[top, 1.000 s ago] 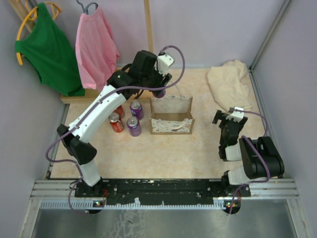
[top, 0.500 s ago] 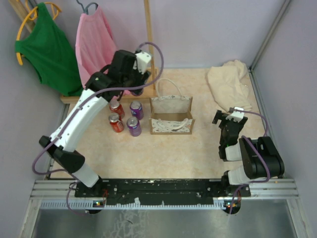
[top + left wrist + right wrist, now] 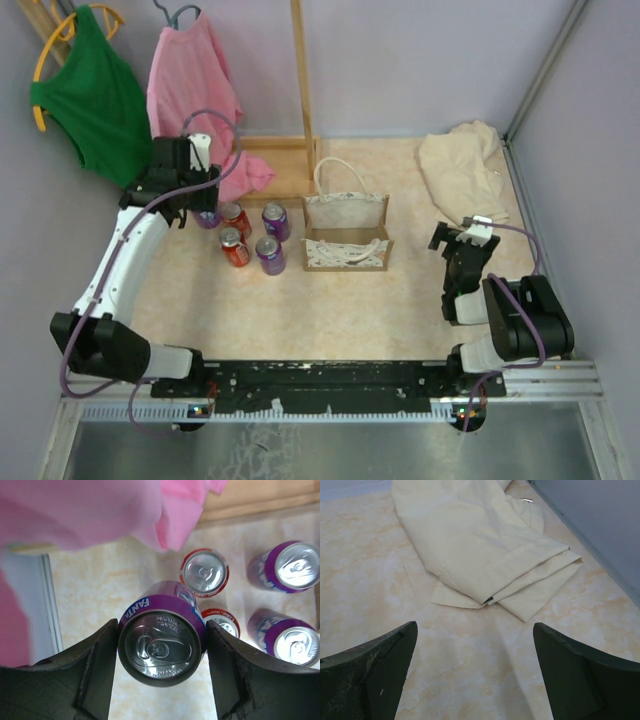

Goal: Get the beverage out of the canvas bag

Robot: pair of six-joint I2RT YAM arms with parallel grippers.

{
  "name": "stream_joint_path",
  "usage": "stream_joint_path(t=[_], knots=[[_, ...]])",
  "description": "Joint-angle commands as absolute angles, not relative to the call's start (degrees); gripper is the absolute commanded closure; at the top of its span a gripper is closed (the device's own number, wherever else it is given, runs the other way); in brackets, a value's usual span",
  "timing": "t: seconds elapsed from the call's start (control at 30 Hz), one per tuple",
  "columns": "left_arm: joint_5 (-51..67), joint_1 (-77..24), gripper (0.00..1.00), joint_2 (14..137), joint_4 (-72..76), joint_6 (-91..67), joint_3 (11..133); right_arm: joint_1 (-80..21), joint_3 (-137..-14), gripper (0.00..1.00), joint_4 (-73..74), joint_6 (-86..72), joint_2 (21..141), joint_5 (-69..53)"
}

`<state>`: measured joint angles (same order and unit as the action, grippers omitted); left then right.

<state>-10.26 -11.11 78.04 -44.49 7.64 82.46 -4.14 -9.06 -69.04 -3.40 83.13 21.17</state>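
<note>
The left gripper [image 3: 162,652] was closed on a purple Fanta can [image 3: 161,630], one dark jaw pressed against each side of it, the can's silver top facing the wrist camera. Just beyond the jaws and off to their right stood four more cans on the table [image 3: 330,300]: a red can [image 3: 204,572] nearest the held one, a second red can [image 3: 221,622] partly hidden behind it, and two purple cans [image 3: 295,566] [image 3: 289,642] farther right. A pink shirt [image 3: 75,510] hung over the space ahead of the jaws and to their left. The canvas bag [image 3: 345,213] stood upright and open on the far side of those four cans from the left jaws, one white rope handle [image 3: 338,172] raised and the other lying across its mouth; it sat between the two grippers, apart from both. The right gripper [image 3: 475,680] had its jaws spread wide with nothing between them, low over bare table, and a folded cream cloth [image 3: 470,540] lay ahead of them.
</note>
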Motion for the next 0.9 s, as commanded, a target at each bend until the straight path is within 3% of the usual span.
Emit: stream_joint_path(t=[0.0, 0.3, 0.87], knots=[[-6.2, -8.11, 1.0, 74.41, -34.5, 5.02, 76.81, -4.66, -9.84, 0.01, -71.46, -2.73, 83.24, 22.14], [-6.16, -4.19, 1.0, 74.42, -27.1, 2.26, 65.28, -4.66, -9.84, 0.01, -71.5, -2.71, 83.23, 22.15], [0.72, -3.82, 1.0, 83.75, -25.43, -1.55, 61.0, -4.66, -9.84, 0.01, -71.46, -2.74, 83.23, 22.15]])
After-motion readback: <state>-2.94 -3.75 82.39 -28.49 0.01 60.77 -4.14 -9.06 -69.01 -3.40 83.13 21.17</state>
